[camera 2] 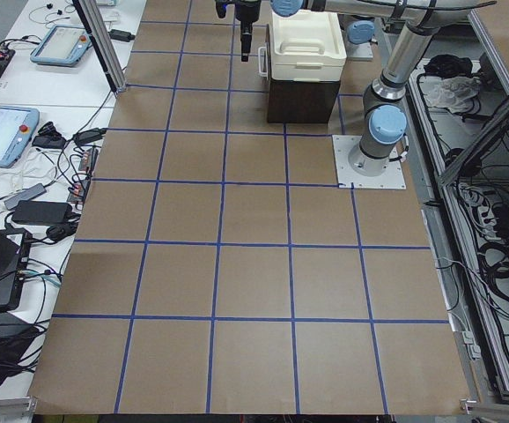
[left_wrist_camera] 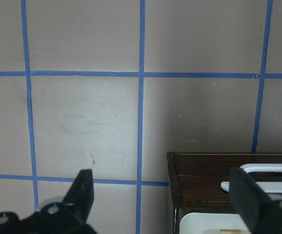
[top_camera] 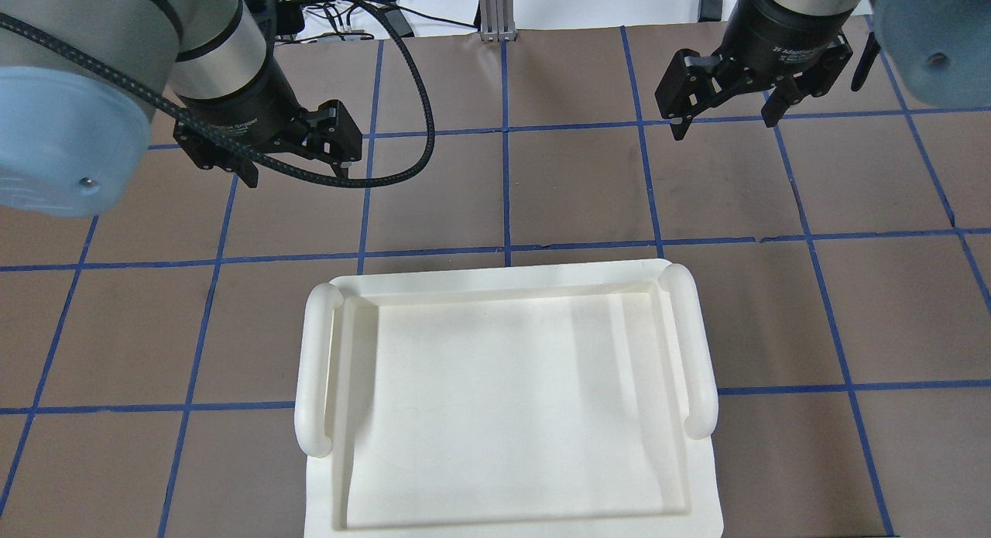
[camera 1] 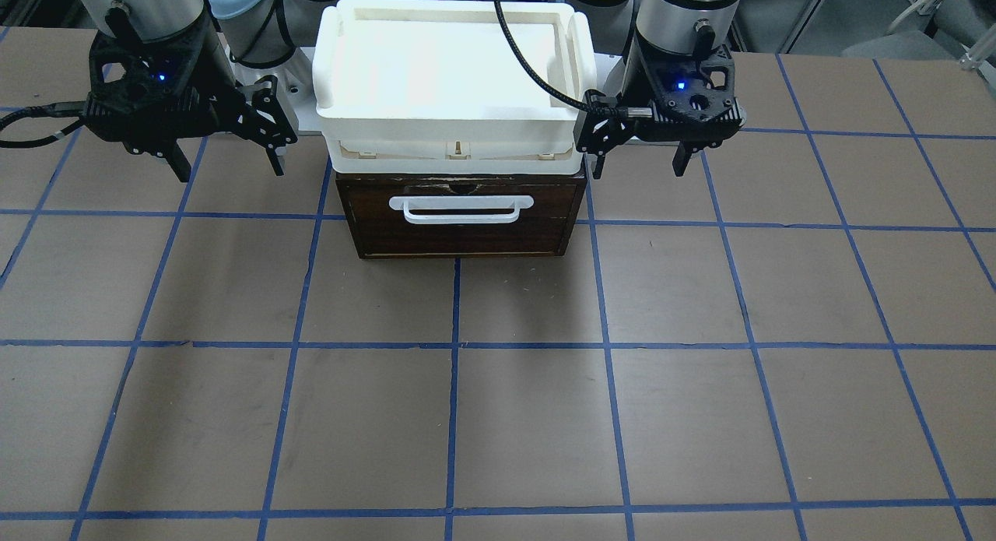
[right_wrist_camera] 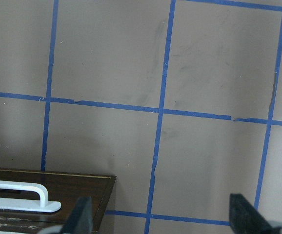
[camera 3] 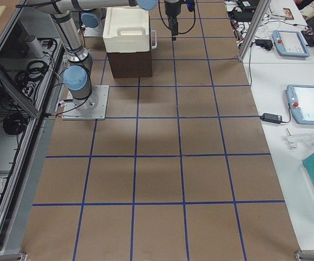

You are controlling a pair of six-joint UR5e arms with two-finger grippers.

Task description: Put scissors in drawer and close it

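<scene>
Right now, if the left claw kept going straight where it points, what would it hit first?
Probably the bare table: the left gripper points down beside the drawer. It may graze the drawer's corner; depth is unclear.

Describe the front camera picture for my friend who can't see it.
A dark brown drawer with a white handle looks shut, under a white tray on the table. The left gripper and right gripper hang open on either side. No scissors are visible.
</scene>
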